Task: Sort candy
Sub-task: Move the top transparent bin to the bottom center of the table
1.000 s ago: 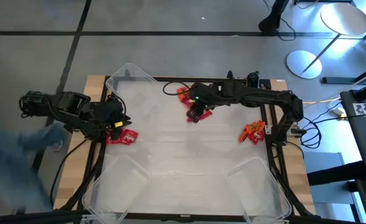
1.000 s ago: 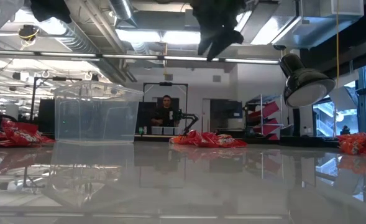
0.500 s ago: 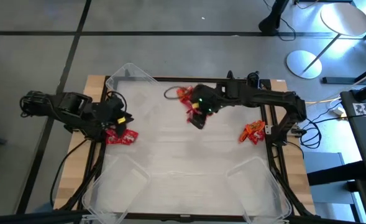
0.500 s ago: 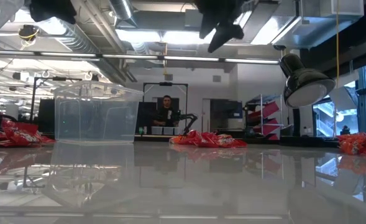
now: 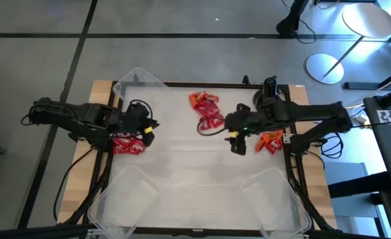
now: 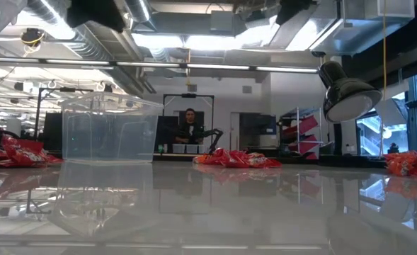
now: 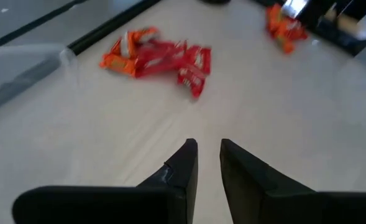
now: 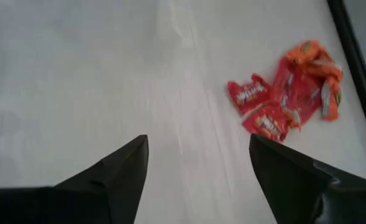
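The candy lies in three heaps of red and orange packets on the white table: one at the far middle, one at the left edge, one at the right edge. My left gripper hovers just right of the left heap, fingers a narrow gap apart, empty. The left wrist view shows the far middle heap ahead of it. My right gripper hangs wide open and empty, just left of the right heap.
Clear plastic bins stand at the far left corner, the near left and the near right. The far bin shows in the low view. A person sits far behind the table. The table's middle is bare.
My right gripper has left the far middle heap and swung toward the table's right and near side, ending beside the right heap. My left gripper has reached toward the table's right, past the left heap. The candy heaps have stayed where they were.
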You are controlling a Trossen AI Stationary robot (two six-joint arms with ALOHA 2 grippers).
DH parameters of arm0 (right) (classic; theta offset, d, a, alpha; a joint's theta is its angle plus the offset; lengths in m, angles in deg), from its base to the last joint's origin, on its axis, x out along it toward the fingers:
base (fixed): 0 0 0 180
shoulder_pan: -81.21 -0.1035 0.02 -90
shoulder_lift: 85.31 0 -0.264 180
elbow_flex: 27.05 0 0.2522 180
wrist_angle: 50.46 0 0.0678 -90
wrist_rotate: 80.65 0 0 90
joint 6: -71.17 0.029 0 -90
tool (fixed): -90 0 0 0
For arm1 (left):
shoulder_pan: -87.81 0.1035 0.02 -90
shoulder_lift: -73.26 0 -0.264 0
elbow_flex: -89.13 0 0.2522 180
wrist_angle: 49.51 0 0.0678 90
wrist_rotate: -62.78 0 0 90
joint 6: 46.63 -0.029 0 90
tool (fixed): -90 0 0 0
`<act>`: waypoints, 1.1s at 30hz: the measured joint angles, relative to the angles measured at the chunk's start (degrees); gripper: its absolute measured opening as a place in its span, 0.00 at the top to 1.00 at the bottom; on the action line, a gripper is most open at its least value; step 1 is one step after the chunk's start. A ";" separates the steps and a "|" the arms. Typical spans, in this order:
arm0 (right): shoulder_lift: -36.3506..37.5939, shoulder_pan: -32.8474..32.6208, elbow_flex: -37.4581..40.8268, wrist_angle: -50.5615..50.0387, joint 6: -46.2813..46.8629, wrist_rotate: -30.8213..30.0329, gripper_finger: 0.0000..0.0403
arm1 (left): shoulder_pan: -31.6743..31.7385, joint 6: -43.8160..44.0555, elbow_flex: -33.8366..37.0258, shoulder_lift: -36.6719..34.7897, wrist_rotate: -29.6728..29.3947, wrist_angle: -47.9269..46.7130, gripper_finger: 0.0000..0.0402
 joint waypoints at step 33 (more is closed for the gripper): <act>10.32 -0.56 29.73 35.01 9.41 3.77 0.34 | 37.47 -13.44 -14.60 26.54 17.38 -13.42 0.40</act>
